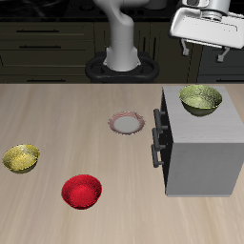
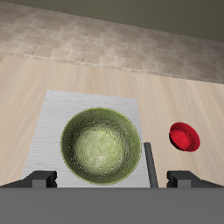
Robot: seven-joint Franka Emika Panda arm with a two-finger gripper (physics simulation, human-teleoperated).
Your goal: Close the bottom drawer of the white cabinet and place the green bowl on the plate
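The white cabinet [image 1: 202, 143] stands at the table's side, its dark-handled front facing the plate. The green bowl [image 1: 200, 99] sits on the cabinet's top, toward its back; in the wrist view the green bowl [image 2: 101, 146] lies right below me. My gripper [image 1: 206, 54] hangs open and empty well above the bowl, and its fingertips [image 2: 39, 181] show on either side of it. The bottom drawer's handle [image 1: 152, 152] shows edge-on; its front looks flush with the cabinet. The plate [image 1: 126, 122] lies empty on the table beside the cabinet's front.
A golden bowl [image 1: 21, 158] sits near the table's far side from the cabinet. A red bowl [image 1: 82, 192] sits near the front edge and also shows in the wrist view [image 2: 184, 136]. The robot's base [image 1: 122, 65] stands at the back.
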